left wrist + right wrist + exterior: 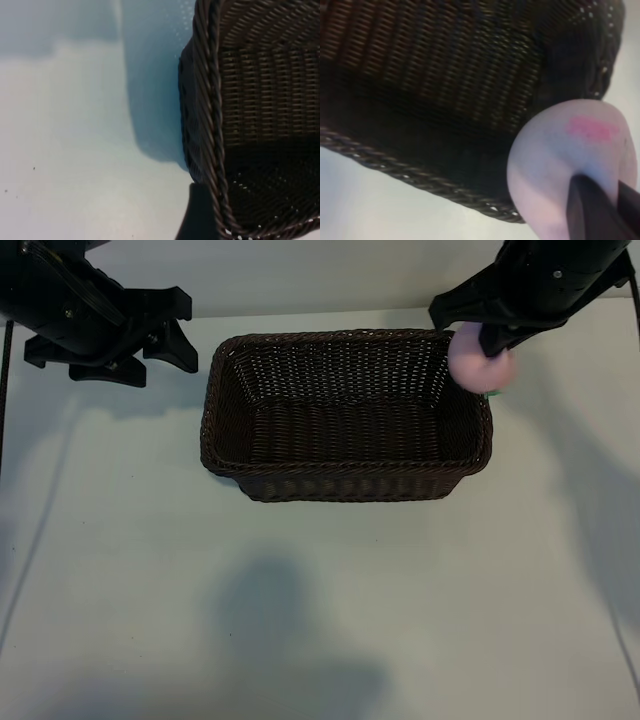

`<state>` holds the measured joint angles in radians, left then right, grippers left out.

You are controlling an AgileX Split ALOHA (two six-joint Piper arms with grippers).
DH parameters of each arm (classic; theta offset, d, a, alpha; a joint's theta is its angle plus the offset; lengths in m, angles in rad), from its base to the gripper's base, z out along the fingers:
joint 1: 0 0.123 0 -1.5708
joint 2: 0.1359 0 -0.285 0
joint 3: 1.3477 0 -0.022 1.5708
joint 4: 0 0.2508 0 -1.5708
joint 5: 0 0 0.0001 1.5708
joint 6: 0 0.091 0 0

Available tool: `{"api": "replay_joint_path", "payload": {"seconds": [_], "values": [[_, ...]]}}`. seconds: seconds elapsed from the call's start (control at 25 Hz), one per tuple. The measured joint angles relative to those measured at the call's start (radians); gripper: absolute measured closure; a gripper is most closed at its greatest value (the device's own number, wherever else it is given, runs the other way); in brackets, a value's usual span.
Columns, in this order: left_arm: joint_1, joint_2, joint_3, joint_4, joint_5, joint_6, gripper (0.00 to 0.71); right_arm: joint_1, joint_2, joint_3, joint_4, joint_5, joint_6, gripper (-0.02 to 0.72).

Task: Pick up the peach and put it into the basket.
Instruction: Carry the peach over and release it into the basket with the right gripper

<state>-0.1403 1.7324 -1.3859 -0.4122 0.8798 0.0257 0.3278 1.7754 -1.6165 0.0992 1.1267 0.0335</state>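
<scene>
The dark-brown woven basket (345, 480) stands in the middle of the table. The pale-pink peach (478, 362) hangs over the basket's far right corner, above the rim, with my right gripper (490, 348) shut on it. In the right wrist view the peach (555, 155) fills the near corner, a dark finger (590, 210) lies against it, and the basket's braided rim (415, 175) runs below. My left gripper (180, 330) hangs open and holds nothing, off the basket's far left corner. In its wrist view the basket's rim (212, 110) shows beside one dark fingertip (200, 215).
A bare white table (320, 620) surrounds the basket, with a broad shadow across its front. The inside of the basket (350, 430) holds nothing.
</scene>
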Motion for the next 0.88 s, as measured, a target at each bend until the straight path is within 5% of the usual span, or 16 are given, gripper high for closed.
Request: {"api": "replay_joint_path", "payload": {"seconds": [0.24,0.6,0.72,0.88], "values": [[0.0,0.0,-0.001,-0.046,0.0,0.0,0.121,0.047,0.111,0.0,0.086,-0.056,-0.052,0.661],[0.0,0.0,-0.001,-0.052,-0.004,0.0,0.121,0.115,0.222,0.0,0.131,-0.175,-0.067,0.654],[0.0,0.0,-0.001,-0.052,-0.01,0.0,0.121,0.115,0.229,-0.001,0.132,-0.186,-0.067,0.594],[0.0,0.0,-0.001,-0.052,-0.031,-0.001,0.121,0.115,0.229,-0.01,0.135,-0.19,-0.073,0.402]]}}
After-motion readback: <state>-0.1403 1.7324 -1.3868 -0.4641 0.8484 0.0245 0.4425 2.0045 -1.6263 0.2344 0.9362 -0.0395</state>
